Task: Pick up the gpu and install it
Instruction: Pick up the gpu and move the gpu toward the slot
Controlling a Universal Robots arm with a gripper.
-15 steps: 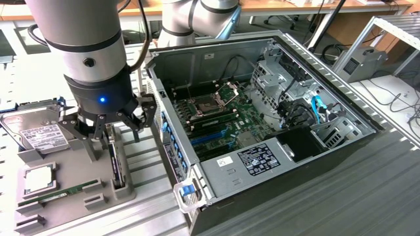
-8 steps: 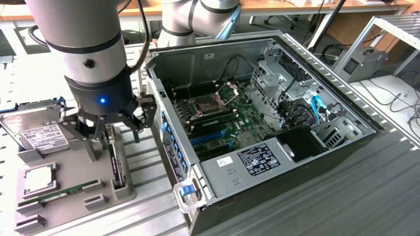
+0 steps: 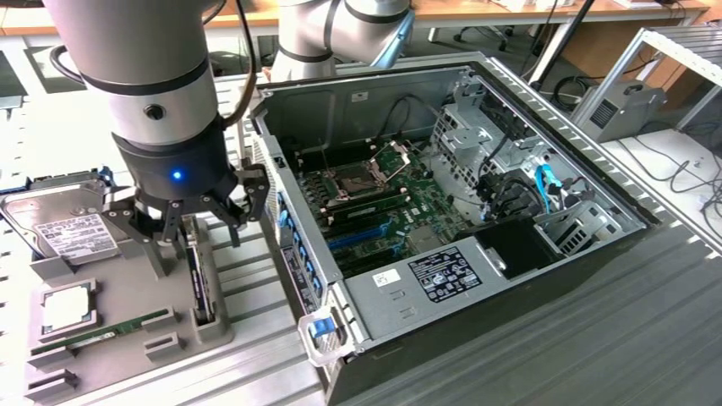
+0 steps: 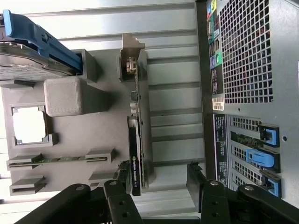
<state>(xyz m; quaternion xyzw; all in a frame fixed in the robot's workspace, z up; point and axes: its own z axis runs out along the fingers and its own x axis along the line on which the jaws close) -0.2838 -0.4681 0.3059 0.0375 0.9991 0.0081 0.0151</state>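
The gpu (image 3: pixel 201 283) is a thin black card standing on edge in a slot of the grey holder block (image 3: pixel 124 271), at the exterior view's left of the open computer case (image 3: pixel 451 279). In the wrist view the gpu (image 4: pixel 135 144) shows its black edge and its silver end bracket (image 4: pixel 128 58). My gripper (image 3: pixel 203 222) hangs above the card's black body, open. One of its fingers (image 4: pixel 120 179) is close beside the card and the other stands well off toward the case; nothing is held. The gripper (image 4: pixel 159 183) straddles the card's body.
The holder block also carries a silver hard drive (image 3: pixel 68 228), a CPU chip (image 3: pixel 68 306) and a green RAM stick (image 3: pixel 101 331). The case lies on its side with the motherboard (image 3: pixel 373 203) exposed. Its perforated rear panel (image 4: pixel 245 56) stands close to the gripper's outer finger.
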